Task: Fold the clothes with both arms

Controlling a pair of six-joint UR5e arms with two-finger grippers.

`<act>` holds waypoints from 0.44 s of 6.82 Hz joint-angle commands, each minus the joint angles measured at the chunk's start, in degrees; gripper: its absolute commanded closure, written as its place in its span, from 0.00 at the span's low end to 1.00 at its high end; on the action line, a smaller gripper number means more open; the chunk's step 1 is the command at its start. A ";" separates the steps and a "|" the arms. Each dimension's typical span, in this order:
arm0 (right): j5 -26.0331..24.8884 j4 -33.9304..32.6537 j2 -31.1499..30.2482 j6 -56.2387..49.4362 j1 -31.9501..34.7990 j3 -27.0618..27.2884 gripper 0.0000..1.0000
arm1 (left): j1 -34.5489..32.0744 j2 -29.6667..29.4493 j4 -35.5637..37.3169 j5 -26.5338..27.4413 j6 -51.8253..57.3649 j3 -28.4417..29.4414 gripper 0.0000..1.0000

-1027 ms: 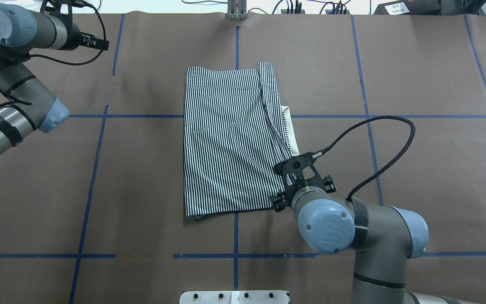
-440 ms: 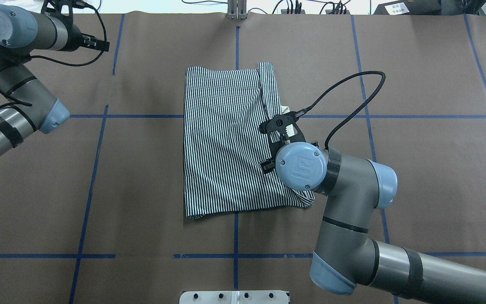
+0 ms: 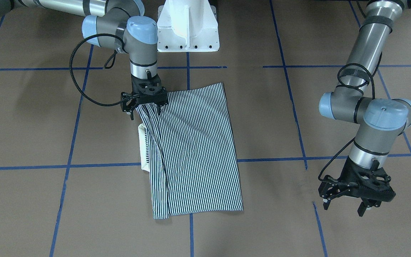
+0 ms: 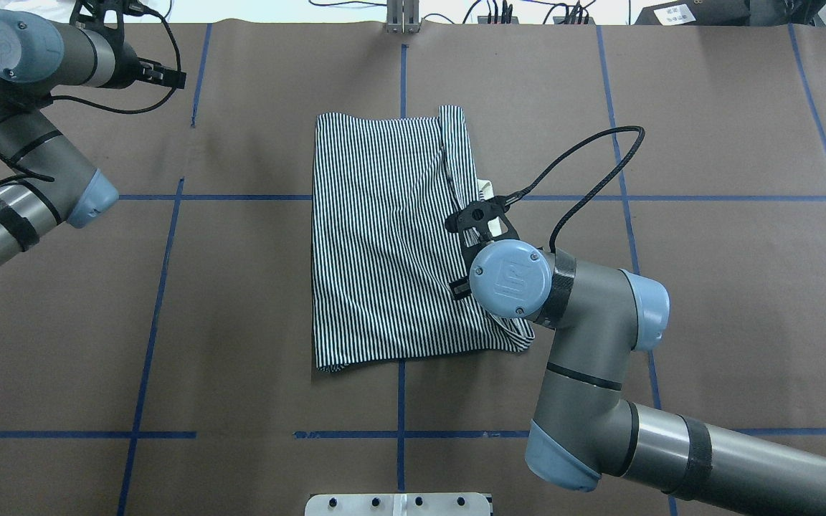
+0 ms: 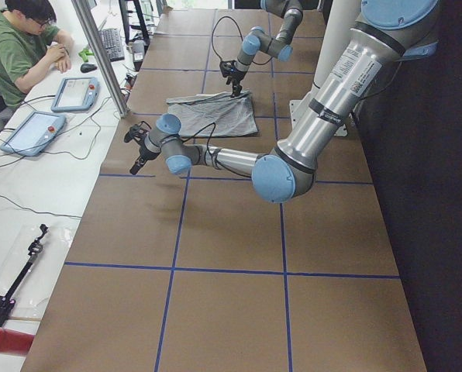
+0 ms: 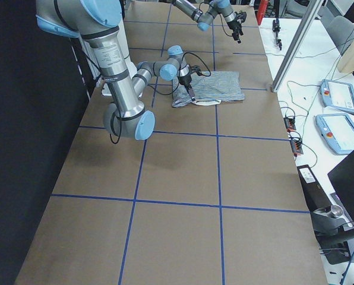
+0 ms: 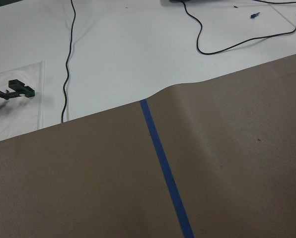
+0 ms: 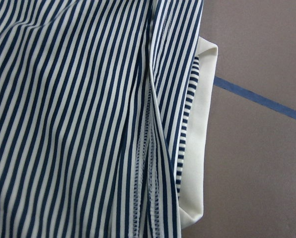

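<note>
The right gripper (image 3: 145, 112) points down at a tilt, fingers (image 3: 131, 113) spread; the left gripper (image 3: 344, 208) hangs well aside, fingers likewise apart.

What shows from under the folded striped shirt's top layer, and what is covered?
A cream-white collar pokes out from under the striped shirt along one long edge. The rest of the collar, any buttons and the lower layers are covered by fabric.

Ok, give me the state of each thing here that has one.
polo shirt: folded into a rectangle, flat on the table, cream collar sticking out one side.
right claw: open, over the shirt's corner nearest the robot.
left claw: open, over the table, away from the shirt.
</note>
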 commanded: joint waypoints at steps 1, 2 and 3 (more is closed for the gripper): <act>0.65 -0.12 -0.25 -0.07 0.06 -0.37 0.00 | 0.00 0.02 0.04 0.00 0.05 0.00 0.00; 0.83 -0.12 -0.25 -0.07 0.06 -1.07 0.00 | 0.00 0.02 0.04 0.00 0.05 0.00 0.00; 0.92 -0.03 -0.16 -0.15 -0.02 -1.69 0.00 | 0.00 0.02 0.04 0.00 0.05 0.00 0.00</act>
